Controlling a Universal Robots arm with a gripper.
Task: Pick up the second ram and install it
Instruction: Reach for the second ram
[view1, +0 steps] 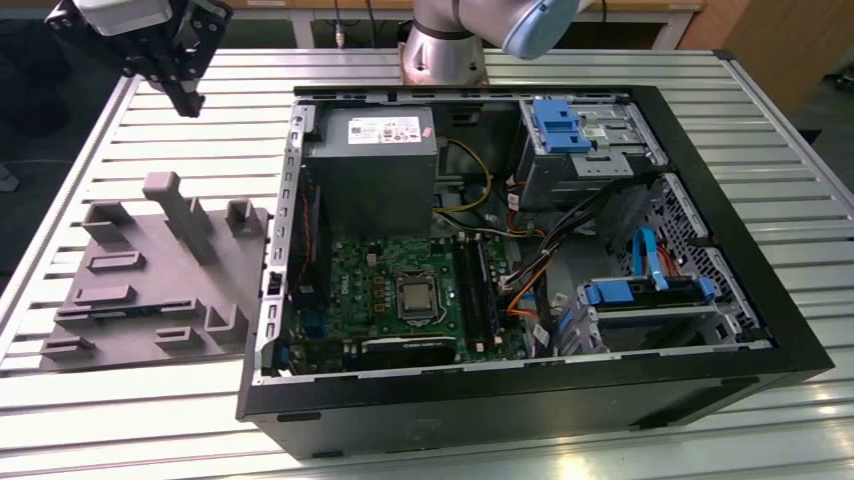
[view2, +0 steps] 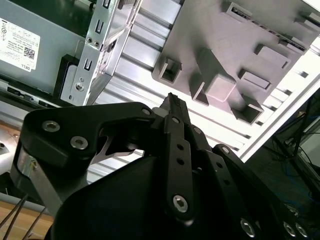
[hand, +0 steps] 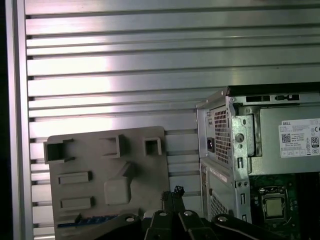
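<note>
Gripper (hand: 172, 194) cut off, covering part of grey holder (hand: 100, 165), computer case (hand: 235, 150) beside

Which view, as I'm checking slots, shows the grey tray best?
Exterior view: the grey tray sits whole beside the computer case. In the first wrist view the gripper hides part; the second wrist view crops it.
</note>
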